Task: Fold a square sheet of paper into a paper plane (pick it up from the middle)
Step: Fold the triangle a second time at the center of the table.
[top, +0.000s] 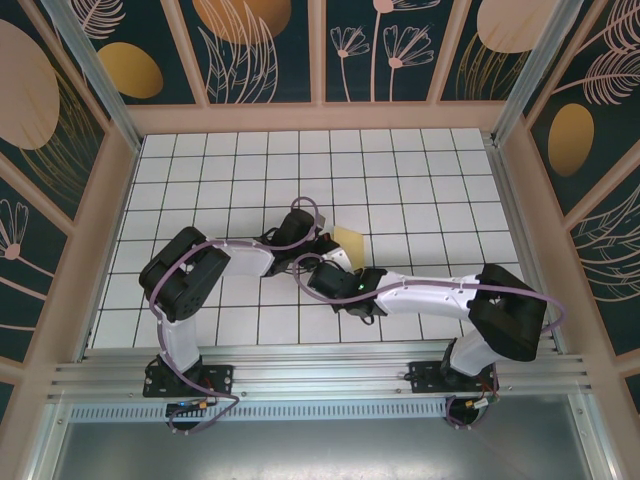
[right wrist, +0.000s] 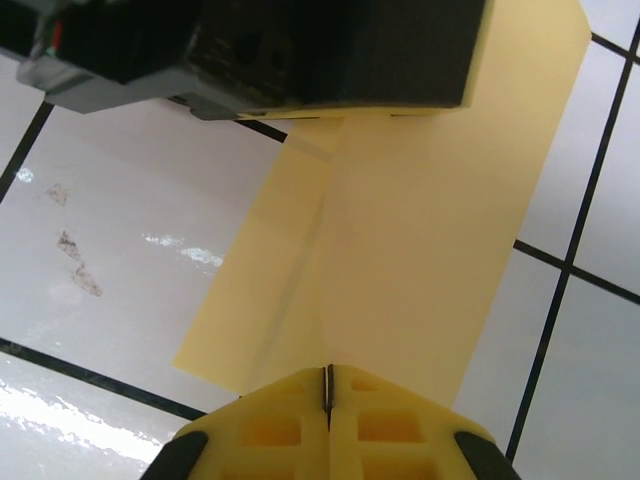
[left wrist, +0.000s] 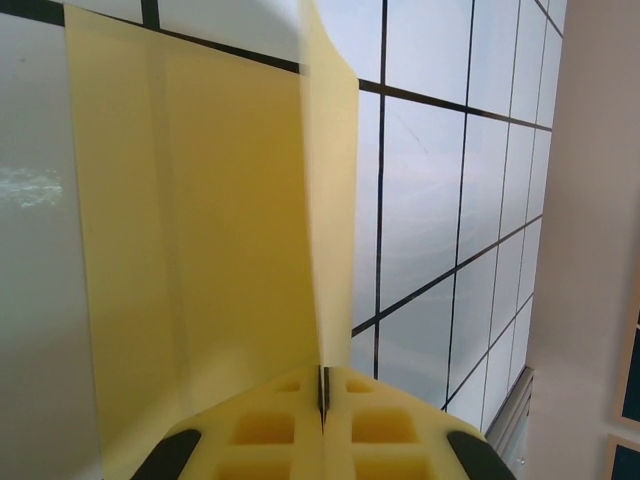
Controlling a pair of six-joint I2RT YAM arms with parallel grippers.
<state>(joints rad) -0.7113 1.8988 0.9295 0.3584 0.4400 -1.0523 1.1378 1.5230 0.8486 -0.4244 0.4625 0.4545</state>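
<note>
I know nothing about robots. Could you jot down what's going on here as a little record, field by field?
Thing worked on: a pale-yellow sheet of paper
Its state: partly folded, with a crease showing; no plane shape yet
Place: near the middle of the white tiled table, where the two arms meet
Left pincer: shut, pinching the paper
Right pincer: shut, pinching the paper at the end opposite the left one
Who holds it: both arms at once
</note>
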